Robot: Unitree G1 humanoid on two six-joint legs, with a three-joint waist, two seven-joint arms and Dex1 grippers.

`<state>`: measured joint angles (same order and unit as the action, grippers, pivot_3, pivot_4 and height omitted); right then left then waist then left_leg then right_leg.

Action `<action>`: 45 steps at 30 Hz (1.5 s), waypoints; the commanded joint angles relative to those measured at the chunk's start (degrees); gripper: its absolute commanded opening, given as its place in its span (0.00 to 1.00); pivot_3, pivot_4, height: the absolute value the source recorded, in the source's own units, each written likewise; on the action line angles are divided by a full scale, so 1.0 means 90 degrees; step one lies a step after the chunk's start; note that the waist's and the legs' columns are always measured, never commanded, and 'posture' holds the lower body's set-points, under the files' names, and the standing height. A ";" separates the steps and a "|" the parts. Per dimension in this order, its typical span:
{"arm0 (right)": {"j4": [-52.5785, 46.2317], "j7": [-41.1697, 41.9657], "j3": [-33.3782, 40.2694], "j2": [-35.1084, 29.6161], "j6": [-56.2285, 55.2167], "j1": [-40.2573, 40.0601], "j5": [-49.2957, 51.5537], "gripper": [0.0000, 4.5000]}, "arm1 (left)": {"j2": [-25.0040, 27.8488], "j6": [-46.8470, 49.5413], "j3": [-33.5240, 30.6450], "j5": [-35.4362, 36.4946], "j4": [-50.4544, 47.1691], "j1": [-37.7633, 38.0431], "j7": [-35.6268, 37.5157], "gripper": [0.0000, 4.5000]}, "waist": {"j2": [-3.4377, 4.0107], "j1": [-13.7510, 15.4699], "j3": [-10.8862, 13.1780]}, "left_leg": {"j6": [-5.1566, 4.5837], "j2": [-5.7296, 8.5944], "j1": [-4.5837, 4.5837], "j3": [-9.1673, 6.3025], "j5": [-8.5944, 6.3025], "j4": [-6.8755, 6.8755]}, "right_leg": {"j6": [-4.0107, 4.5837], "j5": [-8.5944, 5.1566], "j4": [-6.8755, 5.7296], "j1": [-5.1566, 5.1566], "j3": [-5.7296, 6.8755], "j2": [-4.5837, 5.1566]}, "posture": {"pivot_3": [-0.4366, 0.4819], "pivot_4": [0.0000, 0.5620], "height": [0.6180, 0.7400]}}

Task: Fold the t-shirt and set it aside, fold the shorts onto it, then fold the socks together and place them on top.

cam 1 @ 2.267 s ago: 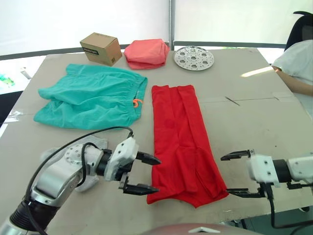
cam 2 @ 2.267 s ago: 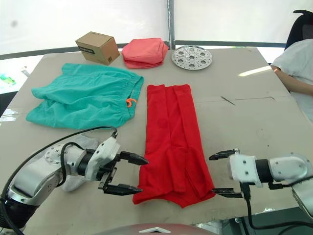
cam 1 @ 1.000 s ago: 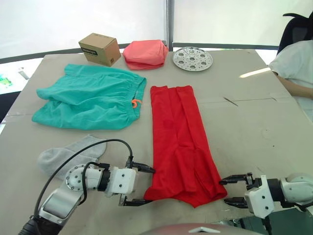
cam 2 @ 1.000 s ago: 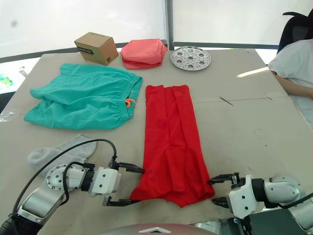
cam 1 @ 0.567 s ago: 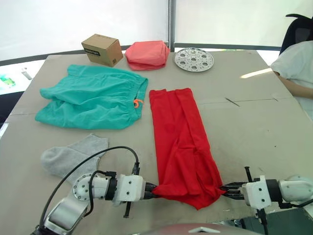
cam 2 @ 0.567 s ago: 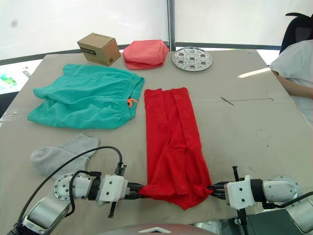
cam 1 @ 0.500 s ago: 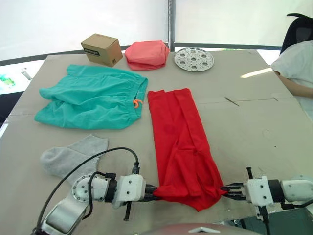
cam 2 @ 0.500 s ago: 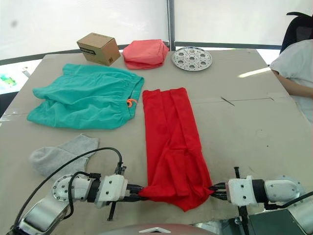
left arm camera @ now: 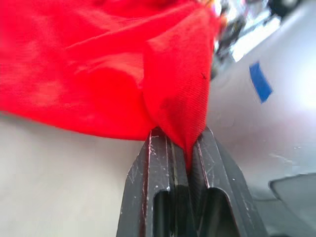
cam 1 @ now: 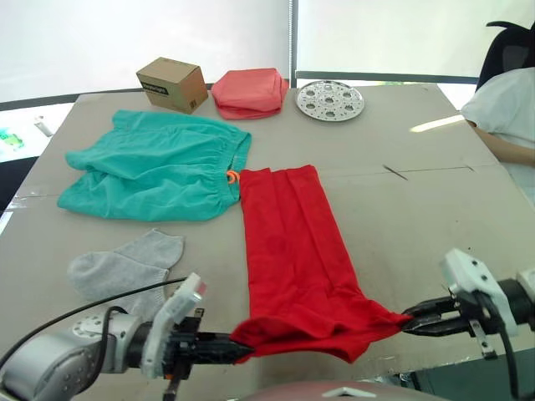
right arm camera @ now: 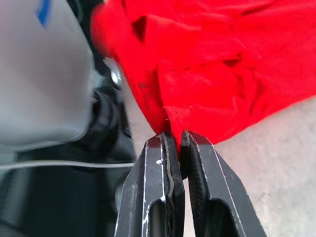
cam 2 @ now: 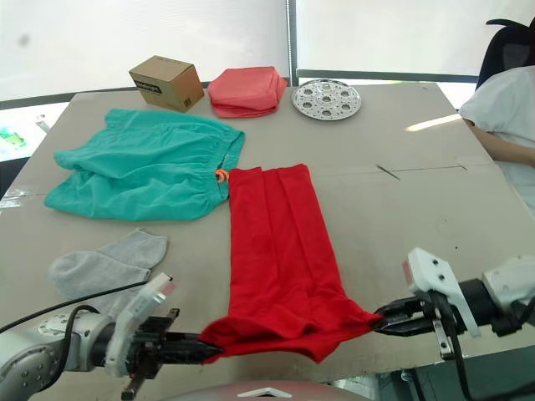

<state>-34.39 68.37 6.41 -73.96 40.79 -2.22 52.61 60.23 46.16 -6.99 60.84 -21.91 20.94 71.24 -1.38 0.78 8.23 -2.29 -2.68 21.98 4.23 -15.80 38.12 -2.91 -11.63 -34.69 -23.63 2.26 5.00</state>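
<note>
Folding the t-shirt (cam 1: 288, 251) is underway at the desk's (cam 1: 401, 209) near edge: left gripper (cam 1: 236, 348) and right gripper (cam 1: 411, 321) each clamp a near corner. Next, I judge, carry both corners toward the far hem together.

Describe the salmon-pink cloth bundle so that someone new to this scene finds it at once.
Look along the far edge of the table. The salmon-pink cloth bundle lies between the cardboard box and the perforated metal plate. It is compact, folded and paler than the long red t-shirt spread out nearer the robot.
</note>
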 commanded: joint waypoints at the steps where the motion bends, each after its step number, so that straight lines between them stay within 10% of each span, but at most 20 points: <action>1: 0.0653 0.0176 -0.1040 0.0365 0.0737 0.1564 -0.0257 0.00 | 0.0197 0.0458 -0.0200 0.0066 0.0821 -0.0564 0.0384 0.01 | -0.0012 0.0001 0.0004 | 0.0007 0.0000 0.0004 -0.0001 -0.0004 0.0000 | 0.0000 0.0000 0.0001 -0.0003 0.0001 0.0001 | 0.48 0.27 1.00; 7: 0.3296 0.0390 -0.3075 0.2360 0.0644 0.4822 -0.2177 0.00 | -0.0319 0.1053 0.0076 -0.0398 0.2626 -0.3211 -0.0203 0.01 | -0.0042 0.0011 0.0002 | -0.0008 0.0014 0.0051 -0.0023 0.0005 0.0024 | 0.0023 0.0015 0.0000 -0.0021 0.0017 -0.0005 | 0.48 0.27 1.00; 15: 0.6302 0.0779 -0.3267 0.3812 -0.0083 0.6665 -0.3371 0.00 | -0.0810 0.1889 0.0016 -0.0737 0.3509 -0.5546 -0.0996 0.01 | -0.0061 -0.0015 -0.0005 | 0.0019 0.0059 0.0097 -0.0019 0.0025 0.0021 | 0.0010 0.0039 -0.0006 -0.0019 0.0027 -0.0016 | 0.48 0.27 1.00; 31: 0.8600 0.1655 -0.2378 0.4727 -0.0391 0.7877 -0.3699 0.00 | -0.1400 0.1519 0.0338 -0.1929 0.6592 -0.8083 0.0150 0.01 | -0.0058 -0.0109 -0.0003 | 0.0024 0.0057 0.0083 -0.0024 0.0028 0.0034 | 0.0006 0.0039 -0.0026 -0.0012 0.0028 -0.0021 | 0.48 0.27 1.00; 41: 1.1459 -0.1089 -0.1669 0.6010 -0.1951 0.8465 -0.4703 0.00 | -0.2491 -0.0453 0.0393 -0.3955 0.9683 -0.9444 -0.1366 0.01 | -0.0061 -0.0215 -0.0005 | 0.0030 0.0054 0.0086 -0.0019 0.0032 0.0028 | 0.0002 0.0044 -0.0041 -0.0010 0.0027 -0.0023 | 0.48 0.27 1.00; 45: 1.1441 -0.0957 -0.1534 0.6061 -0.2053 0.8314 -0.4859 0.32 | -0.2490 -0.0757 0.0176 -0.4203 0.9788 -0.9348 -0.1781 0.00 | -0.0059 -0.0223 -0.0004 | 0.0029 0.0057 0.0096 -0.0018 0.0031 0.0020 | -0.0001 0.0046 -0.0031 -0.0016 0.0029 -0.0021 | 0.48 0.27 1.00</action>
<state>69.98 59.71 -8.85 -18.89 23.91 71.72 9.23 36.85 41.77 -3.07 23.59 66.22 -62.03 57.08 -1.91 -1.23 8.19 -2.02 -2.17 22.84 4.07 -15.52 38.30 -2.93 -11.21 -34.96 -23.78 2.52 4.82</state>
